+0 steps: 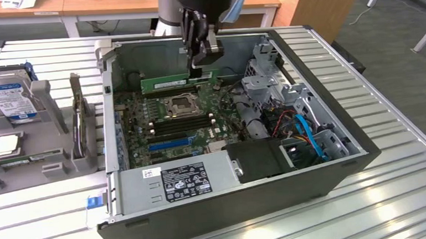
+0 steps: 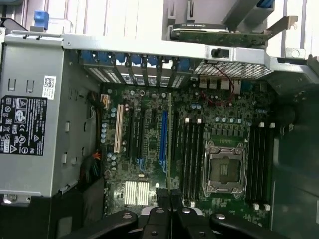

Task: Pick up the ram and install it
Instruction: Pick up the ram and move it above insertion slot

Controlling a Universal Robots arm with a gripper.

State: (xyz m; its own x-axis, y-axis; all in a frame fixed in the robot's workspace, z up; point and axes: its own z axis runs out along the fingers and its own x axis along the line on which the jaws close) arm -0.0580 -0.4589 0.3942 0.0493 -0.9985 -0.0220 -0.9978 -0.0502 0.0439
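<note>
Long green ram with pale label hangs level, on edge, above the motherboard.

An open computer case is lying on a slatted table — motherboard facing up, power supply nearest; a hard drive is standing at the exterior view's left.

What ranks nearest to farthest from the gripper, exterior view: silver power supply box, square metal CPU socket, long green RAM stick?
1. Long green RAM stick, in gripper.
2. Square metal CPU socket, on motherboard.
3. Silver power supply box, near end.
</note>
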